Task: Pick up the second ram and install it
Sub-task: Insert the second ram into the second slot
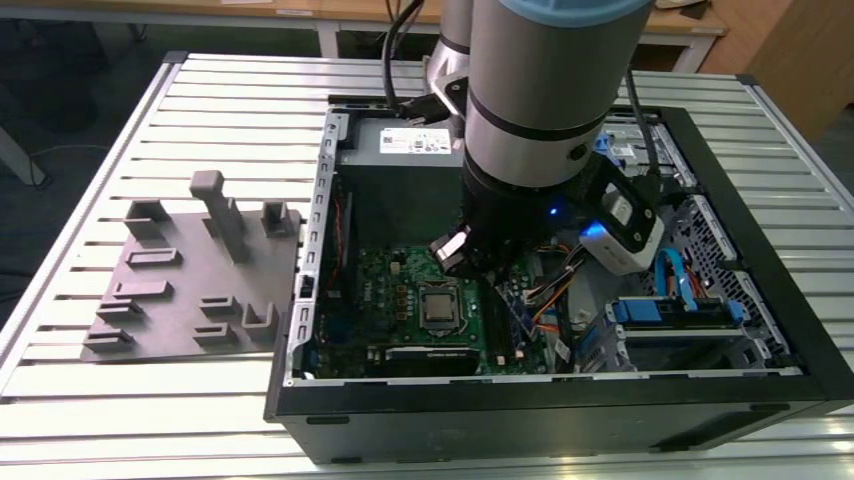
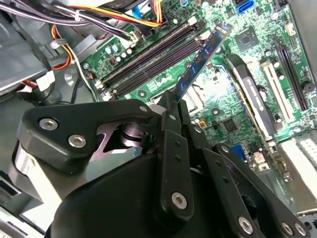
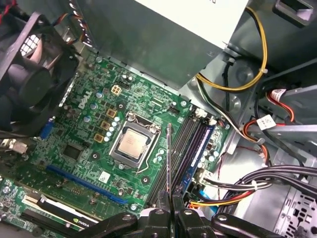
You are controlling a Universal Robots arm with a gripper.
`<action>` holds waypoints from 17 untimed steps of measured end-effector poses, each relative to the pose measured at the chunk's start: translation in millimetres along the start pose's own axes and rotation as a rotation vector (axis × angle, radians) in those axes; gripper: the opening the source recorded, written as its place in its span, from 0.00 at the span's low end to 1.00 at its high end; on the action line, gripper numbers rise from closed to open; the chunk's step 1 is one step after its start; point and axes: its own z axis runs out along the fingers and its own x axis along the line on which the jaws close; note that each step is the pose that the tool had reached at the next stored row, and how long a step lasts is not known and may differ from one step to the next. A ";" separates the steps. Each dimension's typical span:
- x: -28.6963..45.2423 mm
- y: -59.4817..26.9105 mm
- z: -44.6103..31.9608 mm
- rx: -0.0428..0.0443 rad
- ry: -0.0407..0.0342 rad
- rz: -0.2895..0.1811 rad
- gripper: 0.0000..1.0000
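Transport-to-slot step judged in hand — long, narrow blue-green memory stick pinched at one end by black metal gripper, held above dark motherboard slots, unseated — seating demands edge aligned with slot.

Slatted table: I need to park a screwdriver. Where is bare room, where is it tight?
Bare slats lie on the table behind and in front of the grey fixture plate, at the exterior view's left of the computer case. Inside the case it is crowded: the gripper holds the second ram over the motherboard, beside cables.
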 end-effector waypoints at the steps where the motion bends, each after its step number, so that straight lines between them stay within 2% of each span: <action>1: 0.0 0.0 0.0 0.0009 -0.0004 0.007 0.14; 17: 0.1 0.0 0.4 0.0150 -0.0076 0.118 0.14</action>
